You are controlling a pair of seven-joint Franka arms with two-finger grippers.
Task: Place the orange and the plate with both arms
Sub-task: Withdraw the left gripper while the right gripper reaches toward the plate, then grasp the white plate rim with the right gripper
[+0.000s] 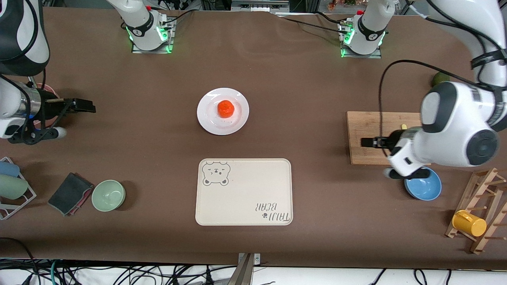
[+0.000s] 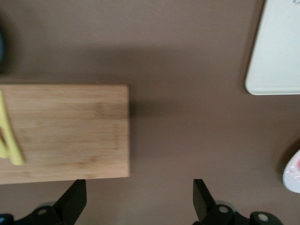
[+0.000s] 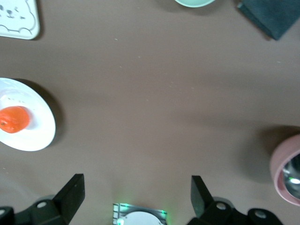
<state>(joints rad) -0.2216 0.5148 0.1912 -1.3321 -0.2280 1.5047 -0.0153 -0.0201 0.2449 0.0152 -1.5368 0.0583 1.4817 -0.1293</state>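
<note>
The orange [image 1: 226, 109] sits on the white plate [image 1: 208, 118] at the middle of the table, farther from the front camera than the bear-print tray. Both show in the right wrist view, the orange [image 3: 14, 119] on the plate [image 3: 35, 136]. My right gripper [image 1: 85, 105] is open and empty, up in the air at the right arm's end of the table. My left gripper [image 1: 366, 141] is open and empty over the edge of the wooden cutting board [image 1: 376, 126]. The plate's rim shows at the edge of the left wrist view [image 2: 293, 176].
A cream bear-print tray [image 1: 244, 192] lies nearer the camera than the plate. A green bowl [image 1: 108, 195], a dark cloth [image 1: 69, 193], a blue bowl [image 1: 425, 190], a yellow mug [image 1: 469, 223] on a wooden rack, a pink bowl [image 3: 287, 171] and a yellow piece [image 2: 10, 136] on the board are around.
</note>
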